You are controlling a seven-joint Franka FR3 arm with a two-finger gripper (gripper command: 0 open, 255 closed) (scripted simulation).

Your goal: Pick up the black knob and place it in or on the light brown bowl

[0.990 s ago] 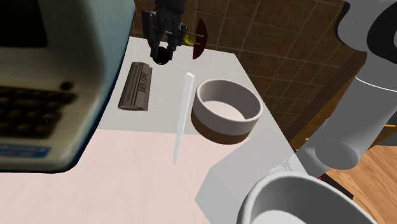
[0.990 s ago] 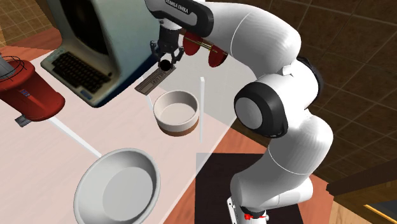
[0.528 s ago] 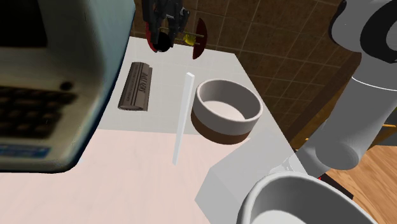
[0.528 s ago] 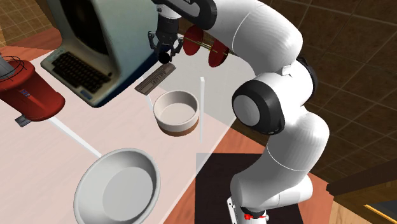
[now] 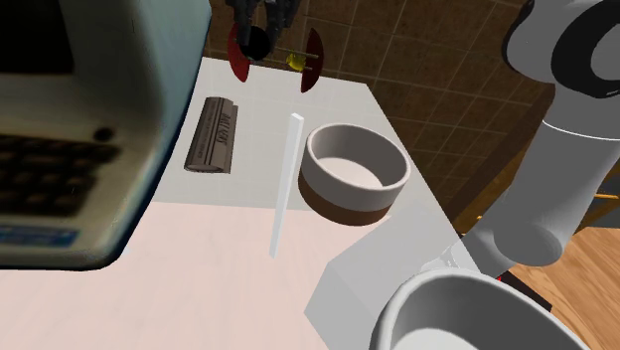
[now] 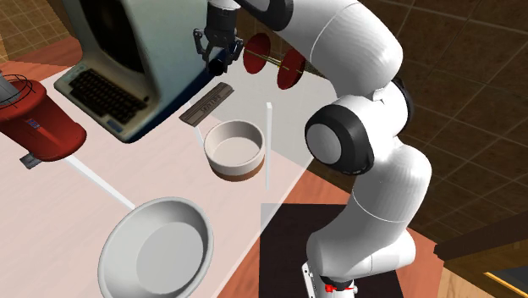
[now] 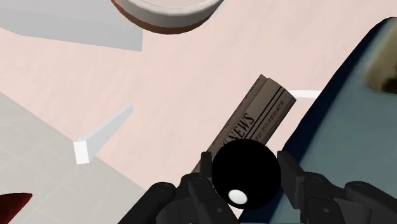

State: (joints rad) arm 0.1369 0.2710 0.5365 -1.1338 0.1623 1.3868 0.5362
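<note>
A round black knob (image 7: 245,173) sits clasped between the two black fingers of my gripper (image 7: 244,167). The gripper (image 5: 254,30) hangs high above the far end of the table, over the folded newspaper, and is shut on the knob (image 5: 254,41). In the second exterior view the gripper (image 6: 221,52) carries the knob (image 6: 222,62) in front of the old computer. The bowl (image 5: 356,171), white above with a brown base, stands on the pale table (image 5: 219,259), nearer the stand than the gripper. The bowl (image 6: 235,150) holds nothing. Its rim (image 7: 168,9) also appears in the wrist view.
A folded newspaper (image 5: 212,134) lies under the gripper beside a bulky old computer (image 5: 79,119). A thin white stick (image 5: 284,184) stands between newspaper and bowl. Dark red discs on a rod (image 5: 312,60) sit at the far edge. A big white bowl (image 6: 156,250) and a red object (image 6: 38,118) lie nearer.
The gripper has risen with the black knob held in it, climbing away from the newspaper toward the top of the shoulder view. Nothing on the table has moved.
</note>
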